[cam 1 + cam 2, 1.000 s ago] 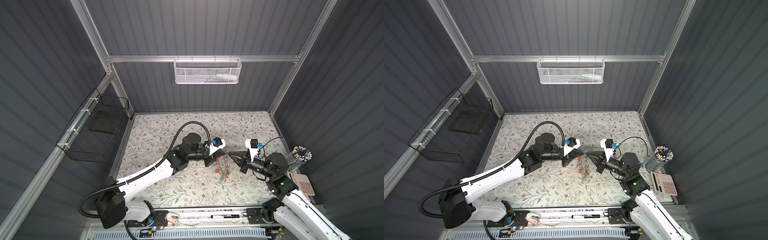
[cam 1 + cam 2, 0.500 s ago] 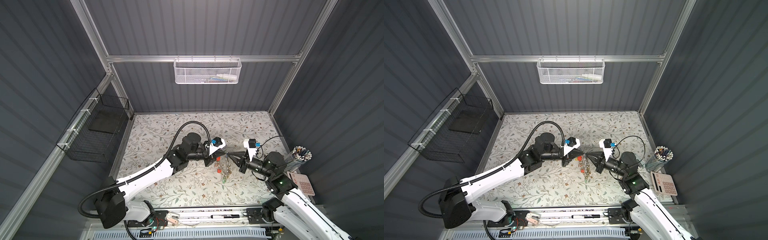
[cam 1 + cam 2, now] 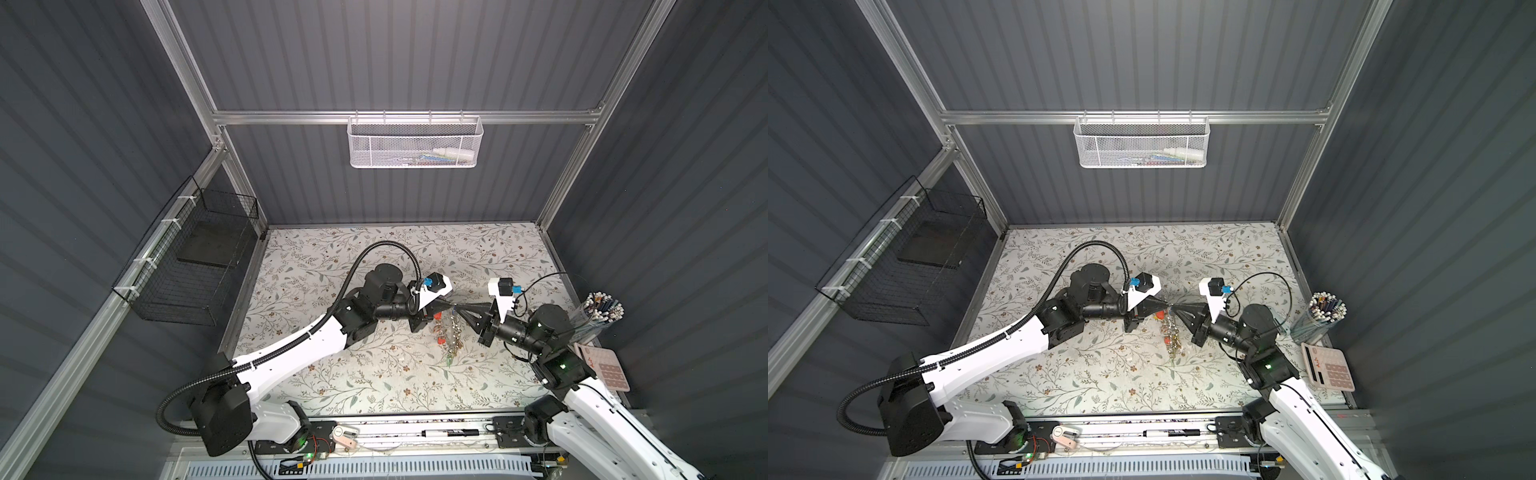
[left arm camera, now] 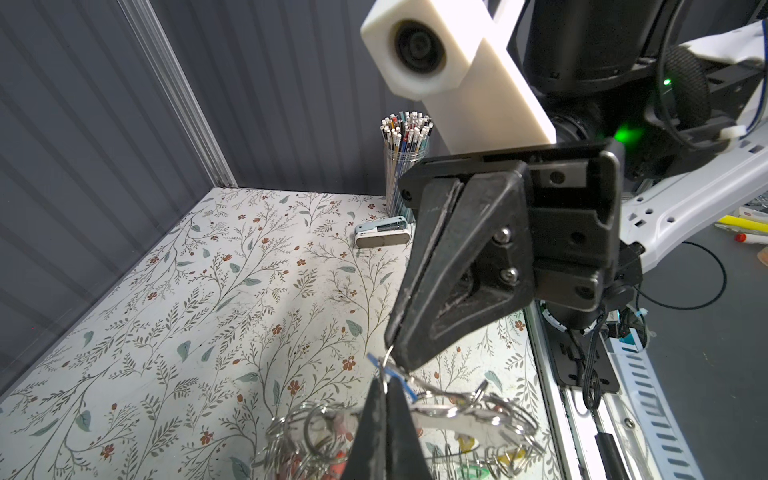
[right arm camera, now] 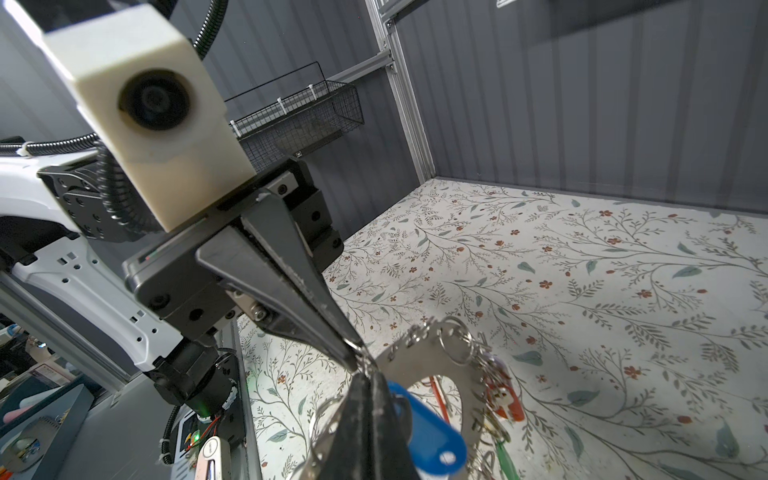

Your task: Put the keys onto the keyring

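The keyring (image 5: 415, 353) (image 3: 451, 336) (image 3: 1171, 332), a flat grey metal plate hung with split rings and red, green and yellow tags, hangs above the floral table between both arms. My left gripper (image 4: 384, 382) (image 3: 450, 307) is shut on a small split ring at the plate's rim. My right gripper (image 5: 370, 374) (image 3: 460, 308) is shut on the wire ring of the keys, whose blue tag (image 5: 428, 432) (image 4: 405, 384) dangles right beside its jaws. The two gripper tips almost touch over the plate's top edge; the key blades are hidden.
A cup of pencils (image 3: 600, 309) and a pink calculator (image 3: 606, 368) stand at the table's right edge, with a stapler (image 4: 382, 233) near the cup. A black wire basket (image 3: 199, 257) hangs on the left wall, a white mesh basket (image 3: 413, 143) on the back rail.
My right gripper has hardly moved, and the two tips still almost touch. The hanging bunch shifted slightly. Both grippers stayed shut.
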Available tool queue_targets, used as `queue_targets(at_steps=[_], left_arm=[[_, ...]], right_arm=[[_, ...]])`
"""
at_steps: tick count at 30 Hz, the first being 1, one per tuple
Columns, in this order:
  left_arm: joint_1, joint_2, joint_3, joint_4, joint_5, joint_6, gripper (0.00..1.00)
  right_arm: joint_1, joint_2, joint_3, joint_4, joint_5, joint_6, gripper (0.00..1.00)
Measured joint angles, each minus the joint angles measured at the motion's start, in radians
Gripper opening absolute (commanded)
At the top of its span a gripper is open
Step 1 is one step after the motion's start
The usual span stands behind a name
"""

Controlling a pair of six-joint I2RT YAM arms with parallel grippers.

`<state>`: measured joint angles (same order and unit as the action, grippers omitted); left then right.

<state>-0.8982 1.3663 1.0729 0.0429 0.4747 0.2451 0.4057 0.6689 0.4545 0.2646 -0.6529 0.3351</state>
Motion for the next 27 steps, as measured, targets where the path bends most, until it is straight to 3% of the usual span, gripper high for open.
queue_targets(at_steps=[27], left_arm=[[0.000,0.043,0.060,-0.058,0.021,0.010,0.00]], right_arm=[[-0.005,-0.037,-0.011,0.006,0.010,0.003,0.00]])
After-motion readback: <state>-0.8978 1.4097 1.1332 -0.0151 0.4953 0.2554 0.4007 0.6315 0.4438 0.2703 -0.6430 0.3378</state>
